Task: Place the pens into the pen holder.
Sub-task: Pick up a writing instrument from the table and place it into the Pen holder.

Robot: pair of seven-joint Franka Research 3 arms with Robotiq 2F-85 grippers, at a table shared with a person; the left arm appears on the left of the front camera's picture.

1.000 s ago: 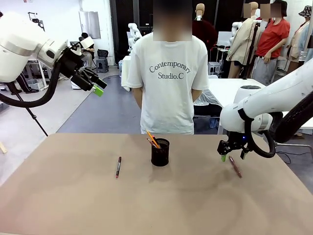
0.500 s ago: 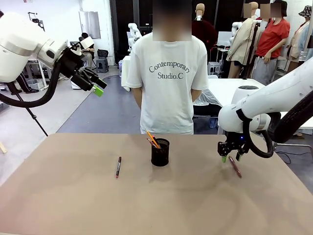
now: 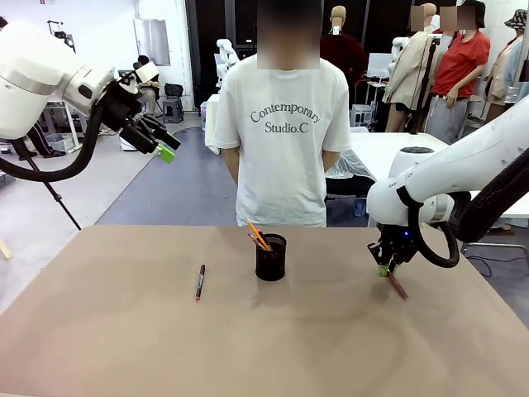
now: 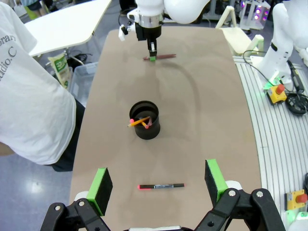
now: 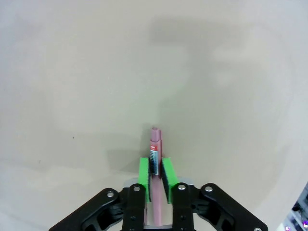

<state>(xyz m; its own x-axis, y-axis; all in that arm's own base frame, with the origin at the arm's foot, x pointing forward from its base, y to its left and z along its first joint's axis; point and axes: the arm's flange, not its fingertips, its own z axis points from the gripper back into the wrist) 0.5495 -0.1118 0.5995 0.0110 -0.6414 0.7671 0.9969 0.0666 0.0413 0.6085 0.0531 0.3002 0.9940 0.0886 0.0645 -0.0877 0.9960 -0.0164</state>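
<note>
Matte tan desk [image 3: 124,347] carries the black wire-mesh pen holder [image 3: 270,258], a small cylinder at its middle with an orange-yellow pencil [image 3: 258,234] leaning inside. Right gripper [image 3: 387,270] has its green pads [image 5: 143,171] pinched tight on a slim dark red pen [image 3: 399,287] lying flat, well right of the holder. Left gripper [image 3: 168,151] hangs high, jaws spread wide and empty; a second red-and-black pen [image 3: 199,282] lies left of the holder

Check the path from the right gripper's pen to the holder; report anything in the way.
Nothing visible. Only bare table lies between the pen in the right gripper and the holder; the other pen lies past the holder.
</note>
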